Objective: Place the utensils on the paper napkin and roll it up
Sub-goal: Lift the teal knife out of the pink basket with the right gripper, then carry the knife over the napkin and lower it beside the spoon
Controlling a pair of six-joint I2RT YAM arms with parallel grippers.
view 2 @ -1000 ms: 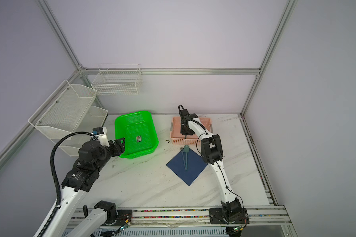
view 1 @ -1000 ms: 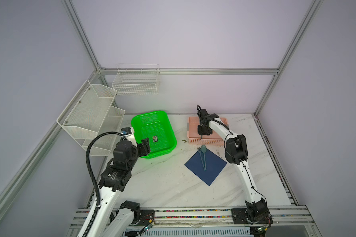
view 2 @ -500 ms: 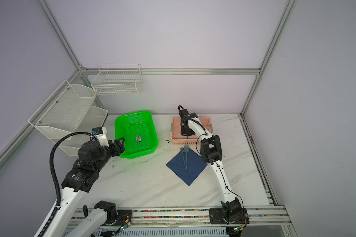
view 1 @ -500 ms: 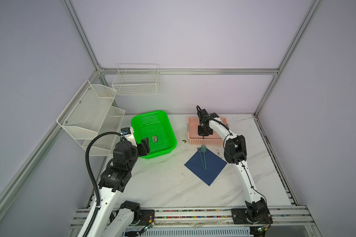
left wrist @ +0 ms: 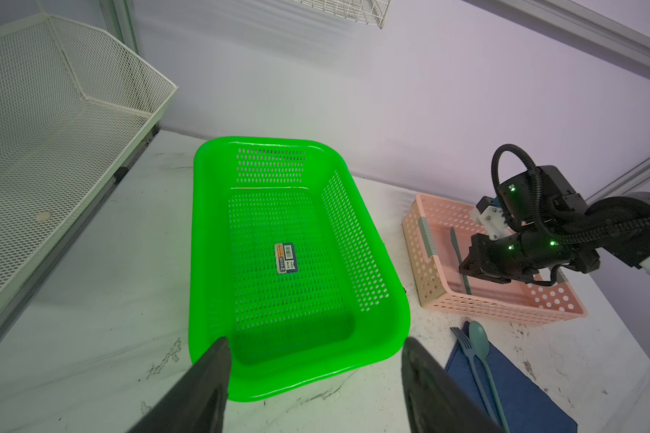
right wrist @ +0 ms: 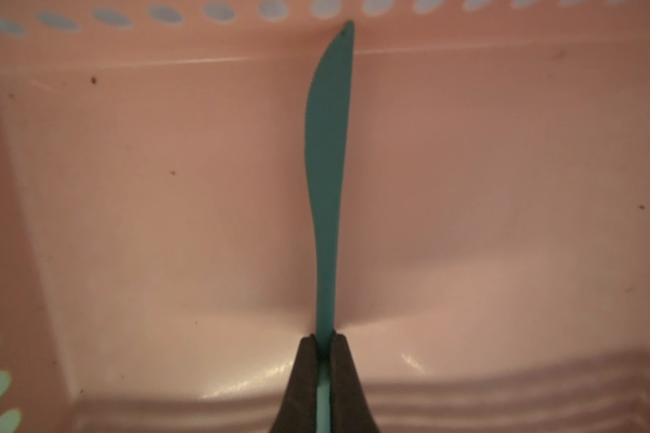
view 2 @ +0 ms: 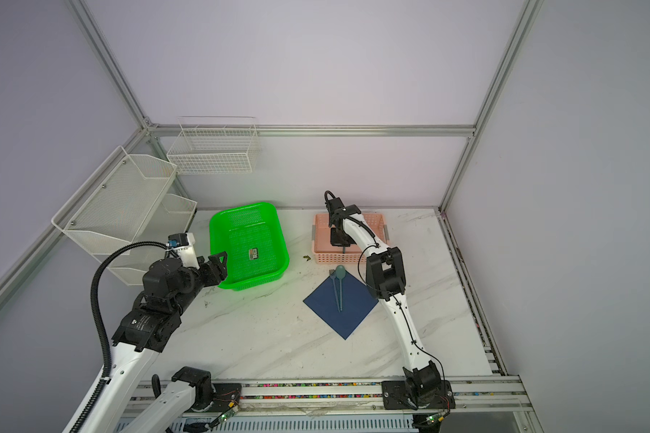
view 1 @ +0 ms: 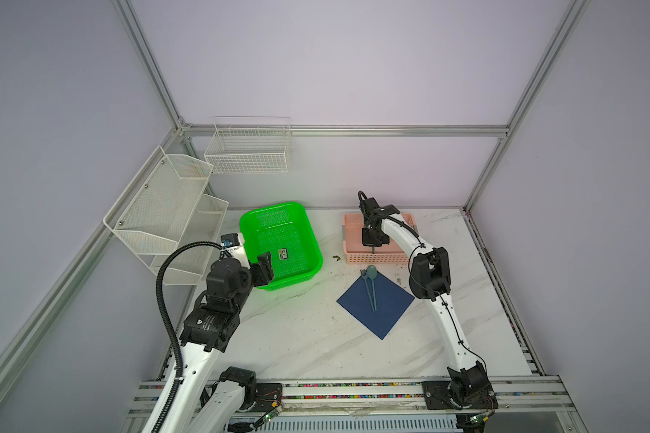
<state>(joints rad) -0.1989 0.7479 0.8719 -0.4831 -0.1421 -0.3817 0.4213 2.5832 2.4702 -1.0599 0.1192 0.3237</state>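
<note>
the teal knife is sitting in the pink basket, right of centre in both top views, and the right tool is now pinching its handle, having narrowed from partly open a second ago. the fork and spoon are resting on the paper napkin just below that basket, so this is likely the last piece being fetched before rolling. the left tool is hanging wide and empty by the green basket at left.

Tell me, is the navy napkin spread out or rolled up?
Spread out. The napkin lies flat as one full square, no fold visible, with fork and spoon resting uncovered on top.
</note>
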